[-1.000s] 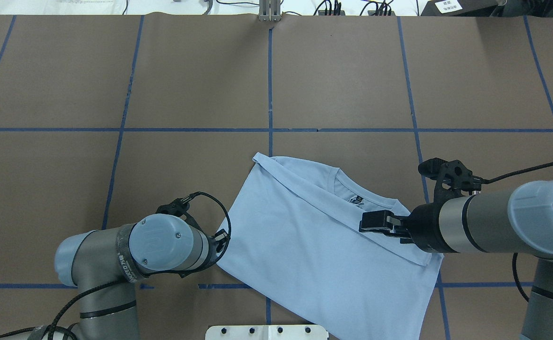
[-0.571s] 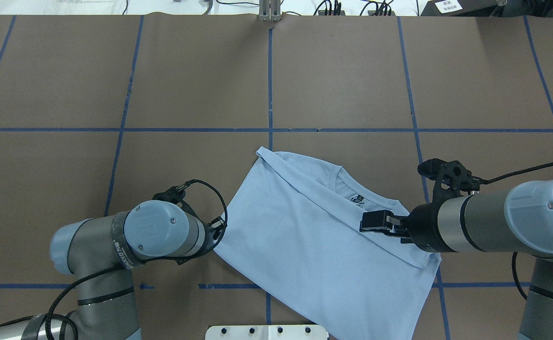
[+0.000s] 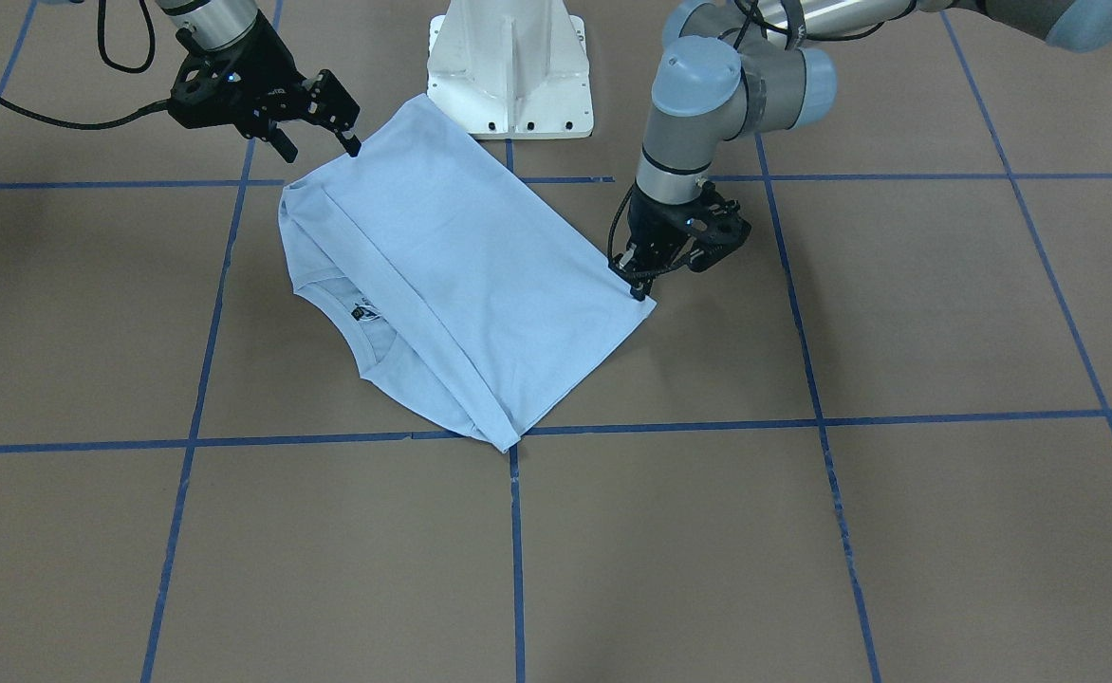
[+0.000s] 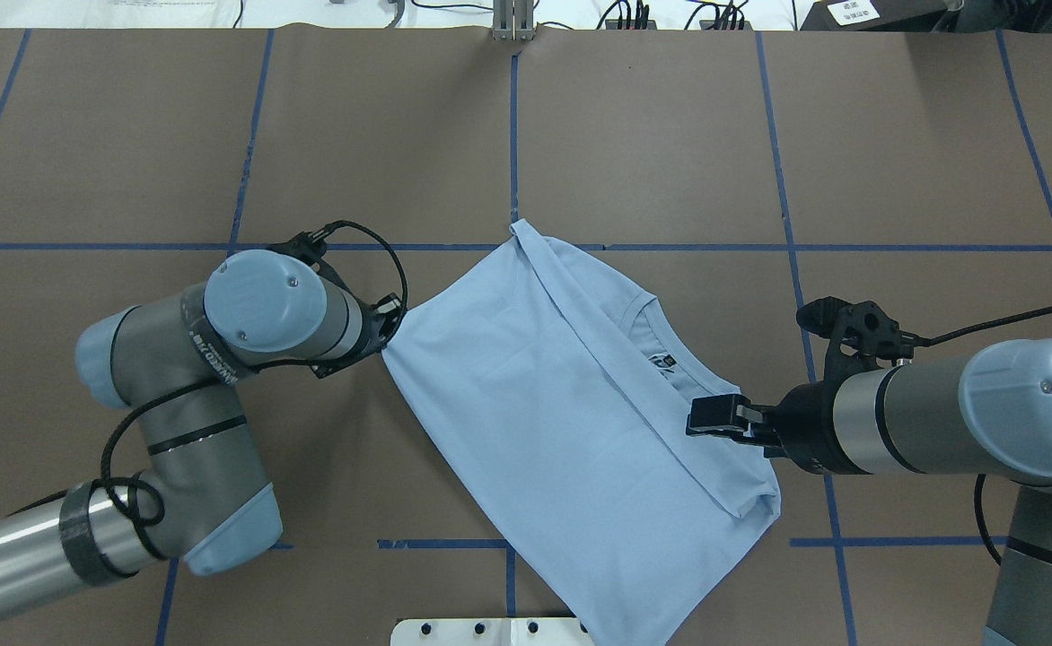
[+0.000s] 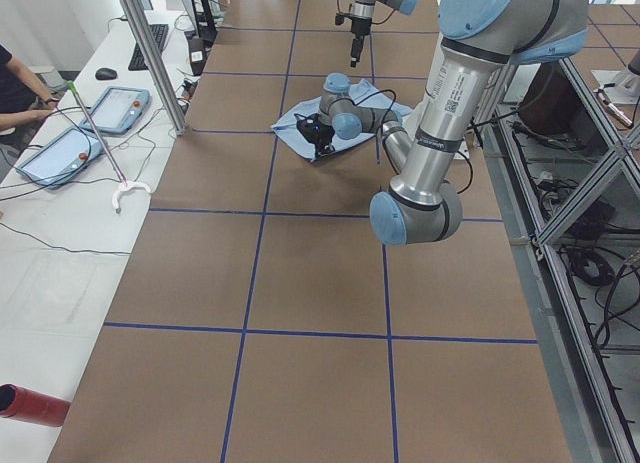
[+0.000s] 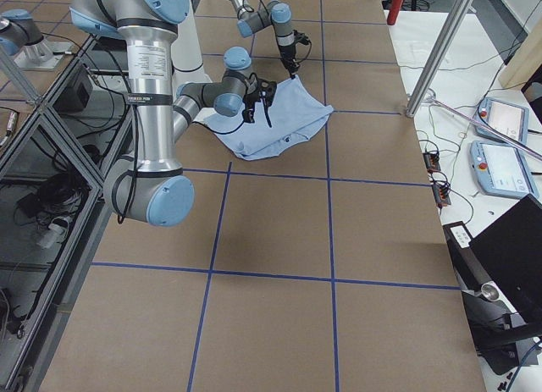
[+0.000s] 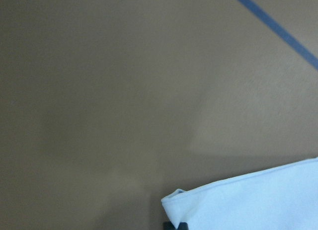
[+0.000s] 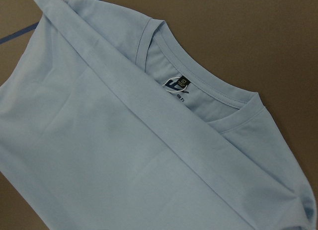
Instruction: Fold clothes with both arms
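One light blue T-shirt (image 4: 535, 404) lies folded on the table (image 4: 131, 135). Two arms: jaws of the left arm (image 4: 257, 314) pinch its corner, jaws of the right arm (image 4: 921, 417) gape open.

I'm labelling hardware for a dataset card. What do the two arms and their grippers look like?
Both the left arm and right arm are grey metal tubes with rounded light-blue joint caps. The left wrist carries a dark band with white lettering. Black cables loop along each. The left gripper and right gripper are black, two-fingered.
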Motion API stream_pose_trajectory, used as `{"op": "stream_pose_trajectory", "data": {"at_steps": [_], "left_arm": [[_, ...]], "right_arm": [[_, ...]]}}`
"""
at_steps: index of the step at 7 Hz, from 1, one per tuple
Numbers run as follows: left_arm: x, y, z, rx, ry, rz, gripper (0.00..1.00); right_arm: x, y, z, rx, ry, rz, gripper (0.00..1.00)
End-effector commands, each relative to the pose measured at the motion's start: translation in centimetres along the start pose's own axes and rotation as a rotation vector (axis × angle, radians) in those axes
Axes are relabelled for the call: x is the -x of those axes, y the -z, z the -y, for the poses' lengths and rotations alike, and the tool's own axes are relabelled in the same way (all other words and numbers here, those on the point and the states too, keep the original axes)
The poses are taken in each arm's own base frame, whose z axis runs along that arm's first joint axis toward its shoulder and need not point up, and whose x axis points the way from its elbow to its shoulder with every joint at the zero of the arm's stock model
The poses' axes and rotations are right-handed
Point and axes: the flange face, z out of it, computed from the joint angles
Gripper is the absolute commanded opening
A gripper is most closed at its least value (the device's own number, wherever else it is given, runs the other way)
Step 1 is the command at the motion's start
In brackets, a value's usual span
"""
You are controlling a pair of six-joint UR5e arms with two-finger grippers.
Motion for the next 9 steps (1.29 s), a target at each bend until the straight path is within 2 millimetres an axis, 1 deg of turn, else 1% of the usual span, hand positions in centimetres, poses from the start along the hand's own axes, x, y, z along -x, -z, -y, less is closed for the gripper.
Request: {"op": "stream_pose_trajectory", "data": {"at_steps": [1,2,3,4,5,6,7,8,9], "left_arm": [[-5.5,-1.3,6.4,-0.071,-0.081,-0.062,0.0],[-6.3,-0.7,10.4,-0.116,-0.168,-0.077,0.0],[-7.1,-2.1,14.1,-0.15,-0.225,-0.11,0.0],[-9.9,-4.8,16.3,-0.171,-0.251,-0.142,0.0],[-12.2,-6.1,17.2,-0.23,-0.302,-0.203,0.0],[-13.0,-6.9,17.7,-0.287,-0.354,-0.238,0.0],[-12.6,-7.9,18.4,-0.311,-0.358,-0.241,0.0],[-12.2,-8.2,18.8,-0.332,-0.357,-0.235,0.98],[-12.3,-7.7,19.6,-0.343,-0.384,-0.235,1.0]], "right_arm": [[0.7,-0.6,0.8,-0.016,-0.005,0.006,1.0],[0.7,-1.3,1.5,-0.024,-0.012,-0.004,1.0],[1.6,-2.0,2.1,-0.032,-0.013,0.004,1.0],[1.8,-2.5,2.3,-0.032,-0.016,0.001,1.0],[1.7,-2.5,2.4,-0.035,-0.016,-0.002,1.0],[1.8,-2.5,2.4,-0.035,-0.016,0.0,1.0],[2.2,-2.5,2.5,-0.035,-0.014,0.006,1.0],[2.9,-2.7,2.5,-0.037,-0.012,0.014,1.0],[4.7,-2.8,2.9,-0.041,-0.01,0.033,1.0]]}}
